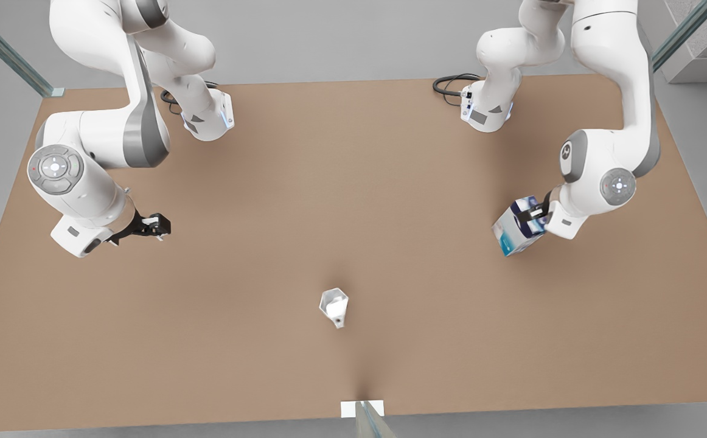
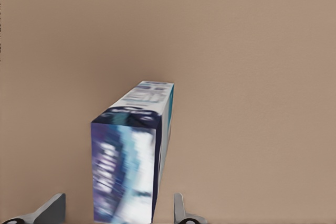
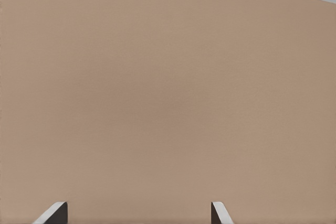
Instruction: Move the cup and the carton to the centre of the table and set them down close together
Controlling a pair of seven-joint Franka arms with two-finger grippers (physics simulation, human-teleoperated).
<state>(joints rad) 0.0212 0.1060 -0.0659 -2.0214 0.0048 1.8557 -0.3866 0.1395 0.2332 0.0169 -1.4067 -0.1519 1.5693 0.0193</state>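
The carton [image 1: 516, 228], dark blue on top with white and teal sides, is at the front view's right on the brown table [image 1: 353, 182]. My left gripper [image 1: 534, 213] is at its top. In the left wrist view the carton [image 2: 131, 150] sits between the two fingers of the left gripper [image 2: 118, 205], with a gap on each side. The small pale faceted cup [image 1: 334, 306] stands alone near the table's front middle. At the front view's left, my right gripper [image 1: 160, 226] hovers open over bare table, as its wrist view shows [image 3: 136, 211].
Two white arm bases [image 1: 207, 118] [image 1: 487, 109] are mounted at the far side of the table, with a black cable [image 1: 451, 82] beside each. A white tab [image 1: 362, 409] marks the near edge. Bare tabletop stretches between cup and carton.
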